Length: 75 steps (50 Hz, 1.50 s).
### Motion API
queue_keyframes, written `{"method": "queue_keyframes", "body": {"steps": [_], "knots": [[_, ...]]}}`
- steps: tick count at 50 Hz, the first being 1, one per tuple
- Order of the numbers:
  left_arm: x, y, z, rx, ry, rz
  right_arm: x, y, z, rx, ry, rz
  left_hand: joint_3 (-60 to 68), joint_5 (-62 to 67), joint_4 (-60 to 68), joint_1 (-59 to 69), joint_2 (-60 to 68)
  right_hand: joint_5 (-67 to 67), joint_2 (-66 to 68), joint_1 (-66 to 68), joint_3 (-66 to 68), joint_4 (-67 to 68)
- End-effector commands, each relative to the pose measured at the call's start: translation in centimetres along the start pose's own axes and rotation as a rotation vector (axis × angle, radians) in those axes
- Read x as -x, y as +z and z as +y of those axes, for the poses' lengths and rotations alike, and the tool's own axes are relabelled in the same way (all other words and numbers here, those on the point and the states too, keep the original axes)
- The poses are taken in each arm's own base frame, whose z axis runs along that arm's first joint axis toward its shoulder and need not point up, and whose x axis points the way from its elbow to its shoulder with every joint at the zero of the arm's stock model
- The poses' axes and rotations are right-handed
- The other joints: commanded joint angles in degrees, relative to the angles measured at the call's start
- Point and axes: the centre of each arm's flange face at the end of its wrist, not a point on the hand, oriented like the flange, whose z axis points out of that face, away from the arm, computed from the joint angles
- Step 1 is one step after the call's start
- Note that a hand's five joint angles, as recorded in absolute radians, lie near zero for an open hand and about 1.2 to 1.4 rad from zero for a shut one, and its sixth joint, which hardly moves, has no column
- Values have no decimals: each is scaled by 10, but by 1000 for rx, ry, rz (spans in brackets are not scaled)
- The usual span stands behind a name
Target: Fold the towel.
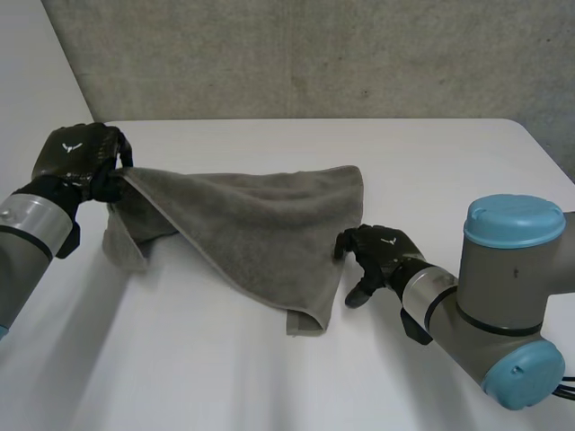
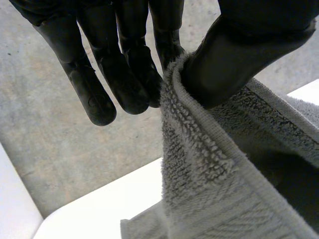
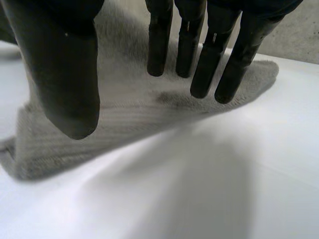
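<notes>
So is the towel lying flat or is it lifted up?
Partly lifted: the left hand pinches one edge up, and the rest of the towel drapes down onto the table.

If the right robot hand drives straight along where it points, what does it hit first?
The towel: its side edge lies just ahead of the right robot hand, right at the fingertips. Height is unclear, so it might graze the table first.

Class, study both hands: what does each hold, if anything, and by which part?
The left hand pinches the grey towel by a lifted corner. The right hand is open beside the towel and holds nothing.
</notes>
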Motion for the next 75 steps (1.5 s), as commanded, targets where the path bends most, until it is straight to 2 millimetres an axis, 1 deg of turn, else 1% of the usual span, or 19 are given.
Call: {"method": "queue_keyframes", "body": {"steps": [1,14,24,33,36,40,42,43,45,47,48,49,51,53,57,61,69,71,75], "knots": [[-4,-2,4,13,-13,15,23,-14,0,-4,68,-64,36,42,25,61,37,-19,-38,-32,-38,-36],[0,0,3,13,-14,4,43,4,31,9,58,-109,36,42,25,61,37,-9,-28,-22,-28,-26],[2,0,-2,22,-27,0,39,28,44,-4,36,-49,36,42,25,61,37,26,7,13,8,10],[3,1,-4,16,-90,1,38,34,35,-35,39,-51,36,42,25,61,37,458,439,444,439,441],[3,1,-4,14,-100,0,35,33,30,-42,42,-43,36,42,25,61,37,493,474,480,475,477],[3,1,-3,19,-101,2,34,27,12,-85,45,-50,36,42,25,61,37,493,474,480,475,477],[2,0,-2,23,-103,2,32,11,-26,-188,22,-50,36,42,25,61,37,493,474,480,475,477],[2,-2,-3,23,-103,2,32,11,-26,-189,22,-50,36,42,25,61,37,493,474,480,475,477],[1,-5,-8,17,-101,4,26,-12,-74,-300,-42,-50,36,42,25,61,37,493,474,480,475,477],[1,-9,-13,11,-99,2,22,-27,-96,-322,-92,-60,36,42,25,61,37,493,474,480,475,477],[1,-13,-20,0,-95,2,17,-41,-117,-342,-150,-67,36,42,25,61,37,493,474,480,475,477],[0,-17,-31,-23,-87,8,17,-41,-118,-342,-150,-67,36,42,25,61,37,493,474,480,475,477],[0,-21,-41,-46,-81,21,5,-69,-160,-387,-268,-56,36,42,25,61,37,493,474,480,475,477],[0,-24,-52,-72,-72,42,1,-82,-178,-394,-313,-48,36,42,25,61,37,493,474,480,475,477],[-5,-31,-72,-107,-64,123,-7,-94,-194,-348,-372,-29,36,42,25,61,37,493,474,480,475,477],[-8,-32,-73,-84,-79,167,-14,-76,-176,-155,-468,-33,36,42,25,61,37,493,474,480,475,477],[-4,-3,-2,164,-145,186,-35,-36,-122,135,-673,-10,36,42,25,61,37,493,474,480,475,477],[-2,10,27,276,-105,199,-41,-25,-116,161,-708,35,36,42,25,61,37,493,474,480,475,477],[-1,28,45,344,-5,221,-41,-3,-127,60,-787,115,36,42,25,61,37,493,474,480,475,477]]}}
